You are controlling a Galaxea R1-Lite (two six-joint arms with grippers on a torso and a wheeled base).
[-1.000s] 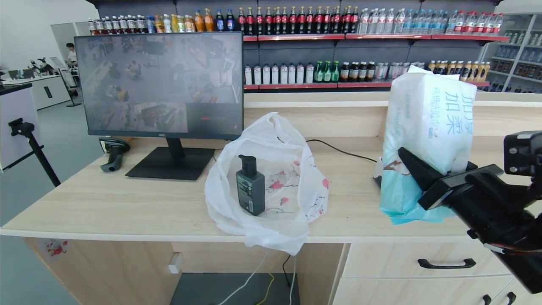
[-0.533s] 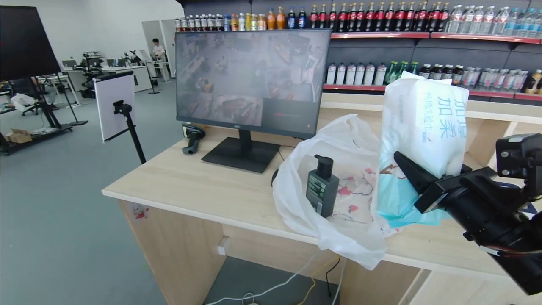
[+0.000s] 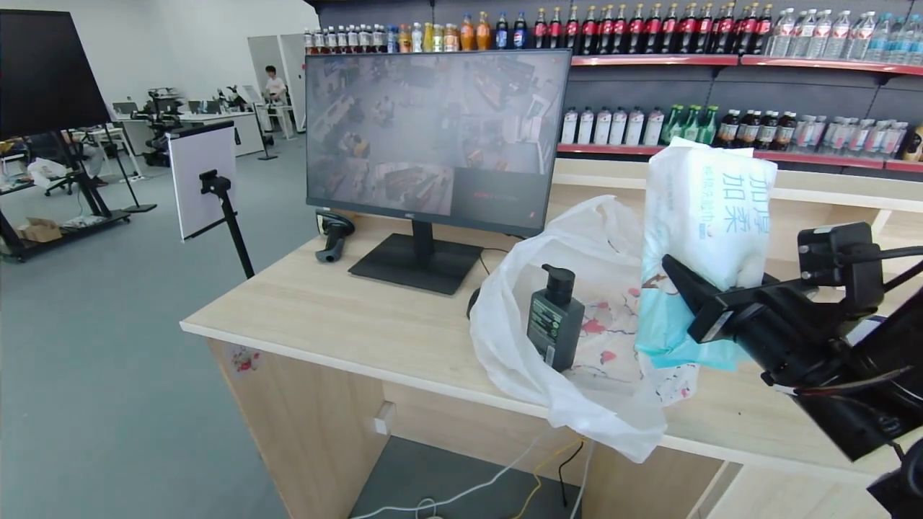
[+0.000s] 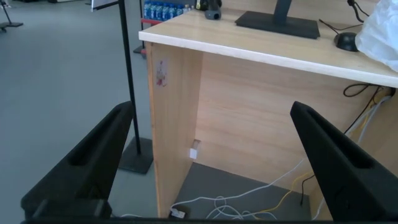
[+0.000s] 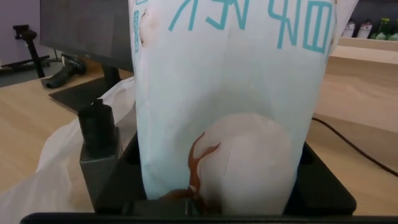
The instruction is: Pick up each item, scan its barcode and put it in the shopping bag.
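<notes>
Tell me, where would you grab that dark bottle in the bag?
Probably the flat, wide body of the bottle, below the narrow pump, coming down from above. It stands upright in the bag, whose mouth gapes upward while its walls crowd the sides. The pack hangs close on its right.

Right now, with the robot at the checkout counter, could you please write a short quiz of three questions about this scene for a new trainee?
1. True or false: the right gripper is shut on the tissue pack.
2. What stands upright inside the shopping bag?
A. a dark pump bottle
B. a green glass bottle
C. a drink can
3. Fill in the blank: the handheld barcode scanner lies on the counter next to the stand of the ____.

Key: 1. true. 2. A. 3. monitor.
</notes>
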